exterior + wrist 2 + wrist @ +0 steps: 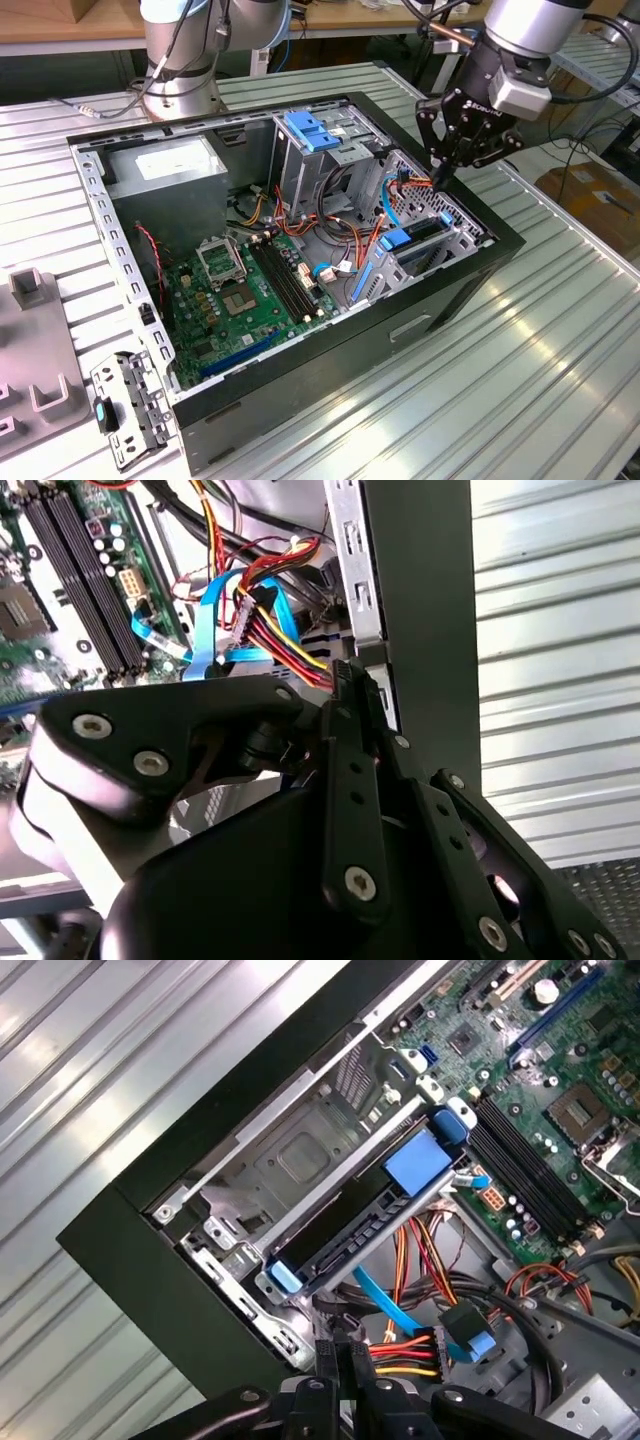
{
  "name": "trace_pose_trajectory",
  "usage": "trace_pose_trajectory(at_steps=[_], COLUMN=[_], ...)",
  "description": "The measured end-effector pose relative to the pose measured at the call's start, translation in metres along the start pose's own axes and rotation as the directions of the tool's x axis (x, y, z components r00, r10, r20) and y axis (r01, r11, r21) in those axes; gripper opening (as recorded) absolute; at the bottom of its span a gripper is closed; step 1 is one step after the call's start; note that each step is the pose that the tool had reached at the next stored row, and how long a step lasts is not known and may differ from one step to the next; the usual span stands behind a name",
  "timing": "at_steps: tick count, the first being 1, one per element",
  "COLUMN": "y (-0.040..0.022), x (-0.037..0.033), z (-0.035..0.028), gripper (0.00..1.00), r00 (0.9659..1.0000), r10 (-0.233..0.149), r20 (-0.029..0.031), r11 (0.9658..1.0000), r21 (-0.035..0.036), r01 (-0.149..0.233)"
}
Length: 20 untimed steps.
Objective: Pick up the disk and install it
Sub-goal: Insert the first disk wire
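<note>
Ribbed metal table (560, 330) bears an open case (330, 390); disk (350, 1230) sits in its bay, claw (443, 178) pressed together above.

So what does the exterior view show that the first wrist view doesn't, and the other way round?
Exterior view: the arm's base, the grey power-supply box, the tall drive cage with its blue handle, and the ribbed table around the case.

First wrist view: a close look at the metal bay beside the disk, and the red-yellow-black cable plug right by the fingertips.

Both: the disk seated on edge in its bay, the motherboard, and the gripper above that corner, pinching the cable.
</note>
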State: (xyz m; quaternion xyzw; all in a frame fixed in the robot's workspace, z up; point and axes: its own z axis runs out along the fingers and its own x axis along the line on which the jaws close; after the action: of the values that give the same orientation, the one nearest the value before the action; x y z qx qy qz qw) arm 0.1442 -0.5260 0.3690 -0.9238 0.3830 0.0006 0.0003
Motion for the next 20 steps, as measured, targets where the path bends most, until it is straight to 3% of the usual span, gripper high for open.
trace_pose_trajectory(at_steps=[8,10,13,17,18,19,20], y=[-0.0066,-0.0076,-0.0076,-0.0077,-0.0077,-0.0077,-0.0077], x=[0.0066,0.0075,0.0076,0.0076,0.0076,0.0076,0.0076], z=[0.0017,0.002,0.0026,0.0031,0.0032,0.0034,0.0035], gripper=[0.16,0.16,0.16,0.16,0.16,0.16,0.16], r00=[0.9977,0.9949,0.9875,0.9746,0.9683,0.9643,0.9576], r10=[0.067,0.101,0.157,0.224,0.25,0.265,0.288], r20=[0.0001,-0.0001,0.0,0.0001,0.0,0.0001,0.0001], r11=[0.9977,0.9949,0.9875,0.9746,0.9683,0.9643,0.9576], r21=[0.0002,0.0,0.0002,0.0004,0.0003,0.0004,0.0005], r01=[-0.067,-0.101,-0.157,-0.224,-0.25,-0.265,-0.288])
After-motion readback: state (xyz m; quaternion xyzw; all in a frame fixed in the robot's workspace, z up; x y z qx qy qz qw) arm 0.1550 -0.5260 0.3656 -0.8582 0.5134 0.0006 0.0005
